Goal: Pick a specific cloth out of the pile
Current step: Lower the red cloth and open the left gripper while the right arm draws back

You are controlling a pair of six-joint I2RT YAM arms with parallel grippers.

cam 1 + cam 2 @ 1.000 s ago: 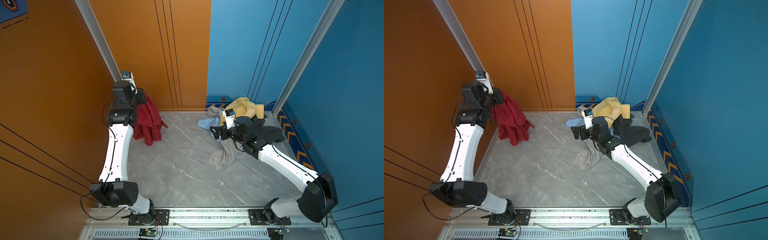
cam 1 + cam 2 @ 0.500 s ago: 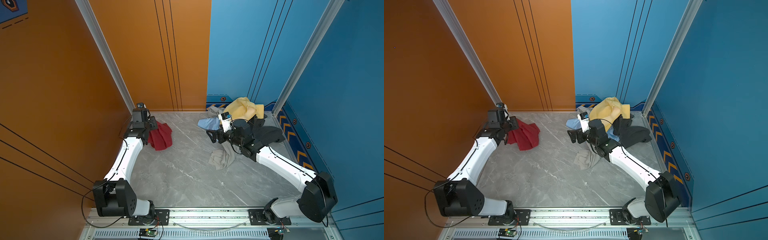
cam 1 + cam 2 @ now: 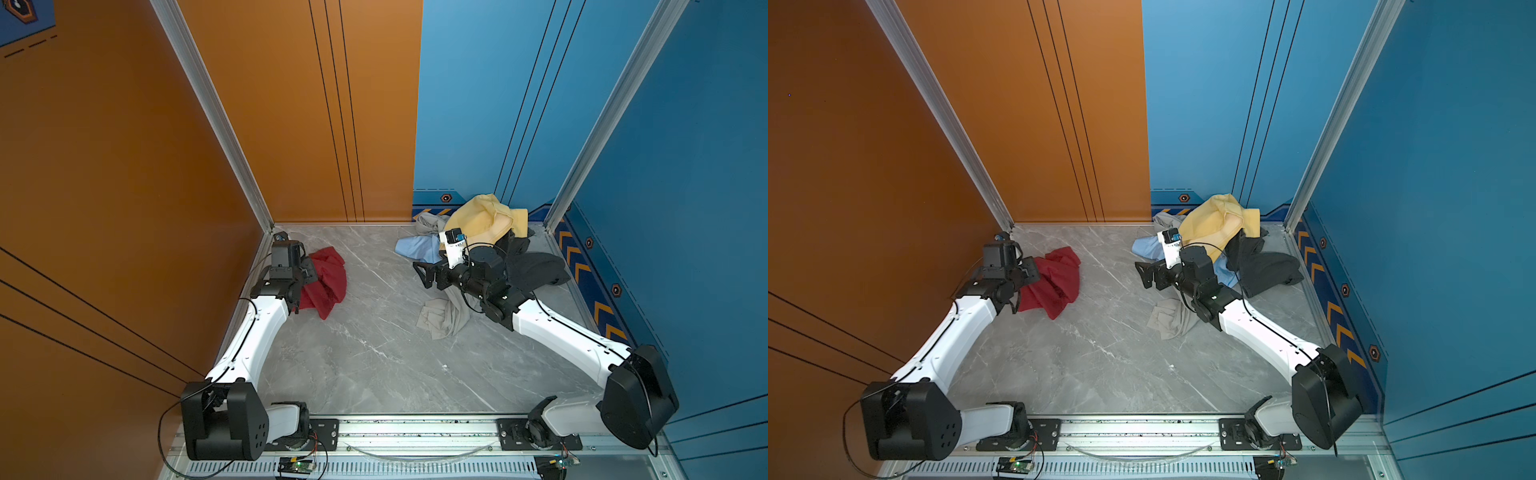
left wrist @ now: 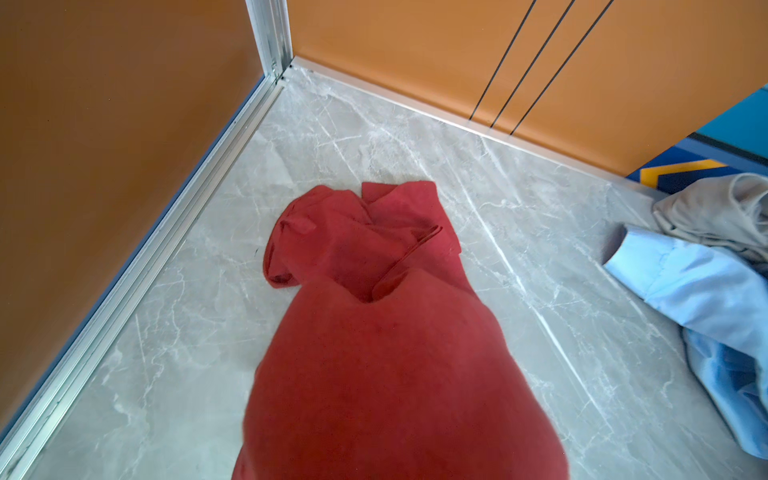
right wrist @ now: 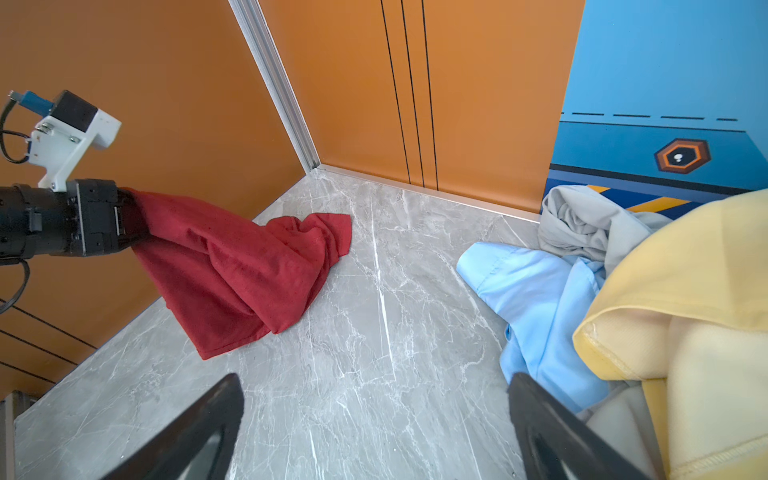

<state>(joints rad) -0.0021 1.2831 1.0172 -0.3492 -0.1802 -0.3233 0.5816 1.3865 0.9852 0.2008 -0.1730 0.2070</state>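
Down from its raised hold a second ago, the left gripper [image 3: 308,272] keeps its jaws clamped on the red cloth [image 3: 328,286], which drapes onto the floor [image 3: 374,357], well apart from the pile [image 3: 484,220]. Beside the pile, the right gripper [image 3: 424,274] hovers, jaws spread wide, empty.

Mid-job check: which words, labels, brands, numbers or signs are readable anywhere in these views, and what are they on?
Readable words, brands or numbers: none in any view.
Hexagon emblem on the blue wall: a sign only, no lettering.
Orange chevrons along the blue wall's base: no text.
Red cloth and pile: no tag or print shows.
Circuit board at the front rail: markings too small to read.
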